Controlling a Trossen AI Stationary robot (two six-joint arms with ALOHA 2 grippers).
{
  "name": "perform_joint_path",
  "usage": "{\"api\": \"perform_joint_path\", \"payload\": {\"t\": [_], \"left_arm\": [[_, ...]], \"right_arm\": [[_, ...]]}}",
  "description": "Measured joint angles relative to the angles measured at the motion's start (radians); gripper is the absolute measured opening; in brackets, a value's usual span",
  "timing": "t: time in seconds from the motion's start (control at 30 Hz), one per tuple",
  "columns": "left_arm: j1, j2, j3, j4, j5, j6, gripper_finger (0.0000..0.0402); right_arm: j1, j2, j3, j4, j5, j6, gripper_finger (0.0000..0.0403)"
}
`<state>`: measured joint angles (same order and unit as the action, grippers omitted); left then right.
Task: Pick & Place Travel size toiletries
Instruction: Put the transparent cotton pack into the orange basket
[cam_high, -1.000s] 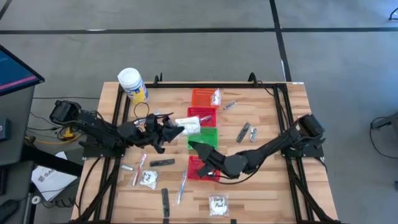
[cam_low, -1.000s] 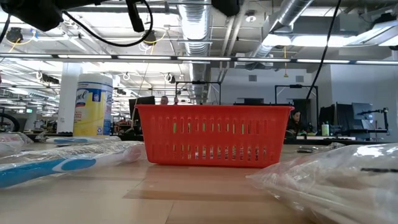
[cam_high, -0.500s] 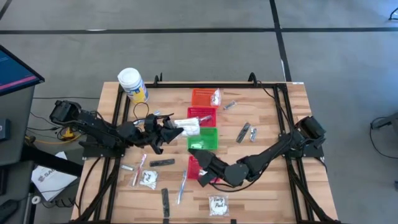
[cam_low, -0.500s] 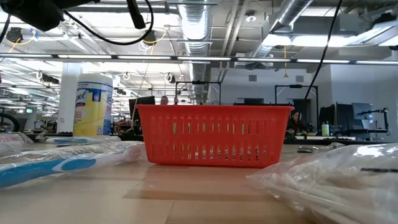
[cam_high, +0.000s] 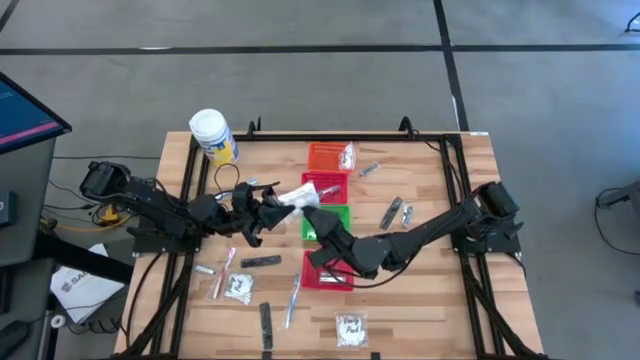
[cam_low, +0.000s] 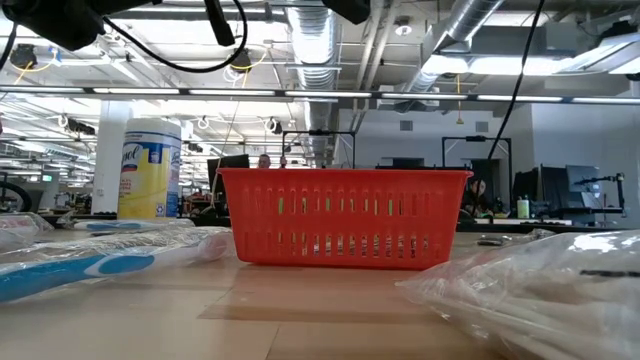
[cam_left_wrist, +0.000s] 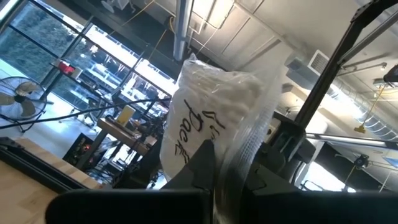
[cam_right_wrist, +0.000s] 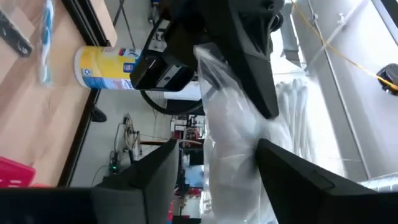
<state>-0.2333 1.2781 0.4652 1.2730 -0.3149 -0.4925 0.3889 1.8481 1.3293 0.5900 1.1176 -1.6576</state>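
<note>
The left tool (cam_high: 272, 203) is pinching a clear sachet (cam_high: 297, 195) in the air above the table (cam_high: 420, 290), over the red basket (cam_high: 322, 184). At its four o'clock, the right tool (cam_high: 318, 222) is closing its fingers (cam_right_wrist: 292, 171) around that sachet.

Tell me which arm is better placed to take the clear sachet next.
The right arm, probably. The left end effector holds the clear sachet shut above the baskets. The right end effector is closing, with its fingers on both sides of the sachet.
</note>
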Motion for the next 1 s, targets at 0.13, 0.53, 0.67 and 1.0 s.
{"api": "perform_joint_path", "payload": {"t": [0.13,0.53,0.67,1.0], "left_arm": [[0.000,0.000,0.000,-0.003,0.000,0.006,0.0004],[-0.001,0.000,-0.001,-0.003,0.001,-0.003,0.0004],[-0.001,0.000,-0.001,-0.002,0.001,-0.003,0.0005],[-0.001,0.000,-0.001,0.001,0.017,0.008,0.0012]], "right_arm": [[0.011,0.000,0.000,0.002,0.007,0.006,0.0162],[0.015,0.000,0.000,0.003,0.010,0.010,0.0018],[0.015,0.000,0.000,0.011,0.012,0.010,0.0007],[0.032,0.000,0.000,0.046,0.019,0.013,0.0001]]}}
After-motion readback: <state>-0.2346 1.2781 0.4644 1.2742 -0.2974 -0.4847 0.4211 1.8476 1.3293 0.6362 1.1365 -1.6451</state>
